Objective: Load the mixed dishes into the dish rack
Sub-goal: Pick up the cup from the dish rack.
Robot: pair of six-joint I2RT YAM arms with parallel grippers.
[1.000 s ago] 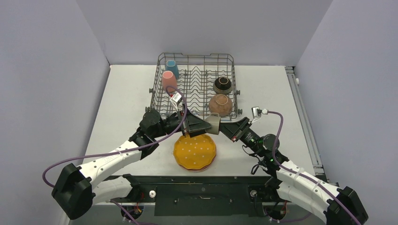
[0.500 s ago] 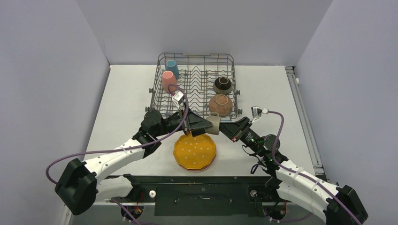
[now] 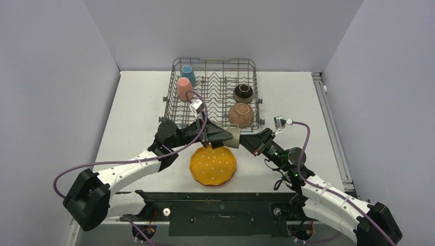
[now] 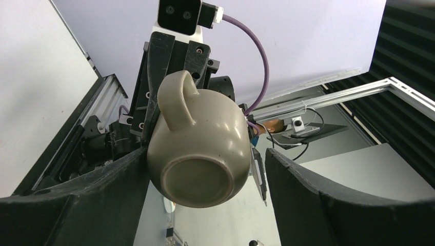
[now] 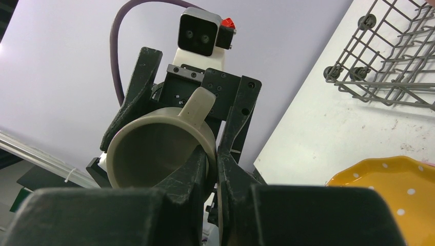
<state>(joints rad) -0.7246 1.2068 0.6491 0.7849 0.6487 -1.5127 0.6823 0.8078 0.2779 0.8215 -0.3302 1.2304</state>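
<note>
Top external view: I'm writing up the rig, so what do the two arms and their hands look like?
The left arm and right arm have white links between bulky black joints. The left hand and right hand are black, each with two tapered fingers. A purple cable loops along each arm to a small wrist camera.

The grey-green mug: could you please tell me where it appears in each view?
Top external: mug at centre, just beyond the yellow plate.
Left wrist: mug centred, base towards the camera, handle up.
Right wrist: mug left of centre, mouth towards camera, rim in the right gripper.
Landmark: the yellow plate, lower right in the right wrist view; absent from left wrist.
</note>
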